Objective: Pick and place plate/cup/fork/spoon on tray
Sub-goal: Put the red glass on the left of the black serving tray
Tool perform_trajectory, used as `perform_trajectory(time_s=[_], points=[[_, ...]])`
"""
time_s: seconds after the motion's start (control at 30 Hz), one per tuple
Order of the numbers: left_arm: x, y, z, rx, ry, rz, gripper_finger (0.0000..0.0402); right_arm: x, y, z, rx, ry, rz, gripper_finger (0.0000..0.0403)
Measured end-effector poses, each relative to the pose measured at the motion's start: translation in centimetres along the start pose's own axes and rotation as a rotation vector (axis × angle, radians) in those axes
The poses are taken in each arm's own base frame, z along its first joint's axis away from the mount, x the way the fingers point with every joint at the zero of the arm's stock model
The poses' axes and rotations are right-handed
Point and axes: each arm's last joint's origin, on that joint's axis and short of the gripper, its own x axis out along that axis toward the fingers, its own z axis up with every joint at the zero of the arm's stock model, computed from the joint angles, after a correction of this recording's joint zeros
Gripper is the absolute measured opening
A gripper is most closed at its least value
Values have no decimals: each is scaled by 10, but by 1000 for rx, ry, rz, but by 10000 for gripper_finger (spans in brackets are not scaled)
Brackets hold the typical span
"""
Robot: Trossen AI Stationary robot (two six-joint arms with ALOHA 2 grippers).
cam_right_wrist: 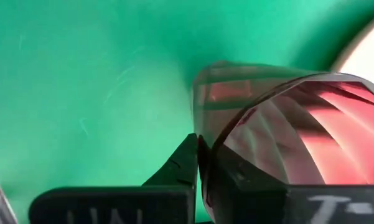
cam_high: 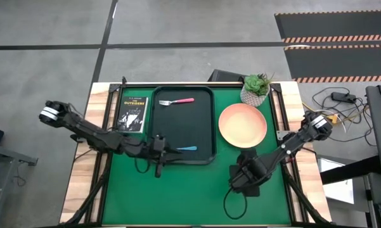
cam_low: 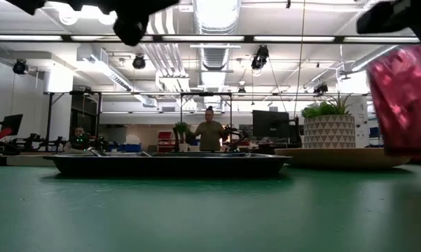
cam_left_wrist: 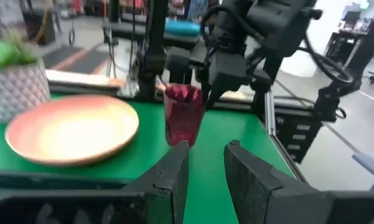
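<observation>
The dark tray [cam_high: 184, 126] holds the pink-handled fork [cam_high: 176, 101] at its far end and the blue-handled spoon [cam_high: 187, 149] at its near end. The peach plate [cam_high: 242, 124] lies on the green table right of the tray. My right gripper [cam_high: 243, 176] is shut on the dark red cup [cam_left_wrist: 183, 116] near the table's front right; in the high view the gripper hides the cup. My left gripper [cam_high: 160, 154] is open and empty at the tray's near left corner, pointing toward the cup. My right gripper holds the cup by its rim wall [cam_right_wrist: 202, 152], with one finger [cam_right_wrist: 182, 163] outside the wall and the other inside the cup, as far as shows. The fingers come from above, pointing down. The cup [cam_low: 405, 98] hangs upright, lifted clear of the table.
A potted plant in a white pot [cam_high: 256, 88] stands behind the plate at the far right. A dark book [cam_high: 133, 114] lies left of the tray. There is bare green table in front of the tray. A person stands in the room beyond the table [cam_low: 209, 133].
</observation>
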Motion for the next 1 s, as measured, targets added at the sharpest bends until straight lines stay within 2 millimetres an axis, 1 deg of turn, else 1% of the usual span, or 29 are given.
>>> perform_trajectory(time_s=[0.13, 0.23, 0.33, 0.53, 0.67, 0.83, 1.0], points=[[-17, 4, 4, 26, -41, 5, 83, -20, -8, 6, -10, -38, -25, 9], [-28, 8, 4, 26, -60, 21, 83, -32, -15, 14, -36, -65, -27, 9], [-39, 11, 3, 18, -77, 18, 83, -40, -26, 27, -77, -96, -31, 9], [-51, 16, -4, 13, -88, 16, 83, -54, -54, 62, -152, -154, -31, 9], [-56, 19, -7, 6, -88, 15, 83, -57, -73, 88, -211, -181, -38, 9], [-58, 20, -10, -36, -85, 14, 83, -61, -92, 114, -277, -213, -49, 9], [-58, 20, -12, -35, -78, 14, 83, -57, -107, 141, -336, -240, -62, 9]])
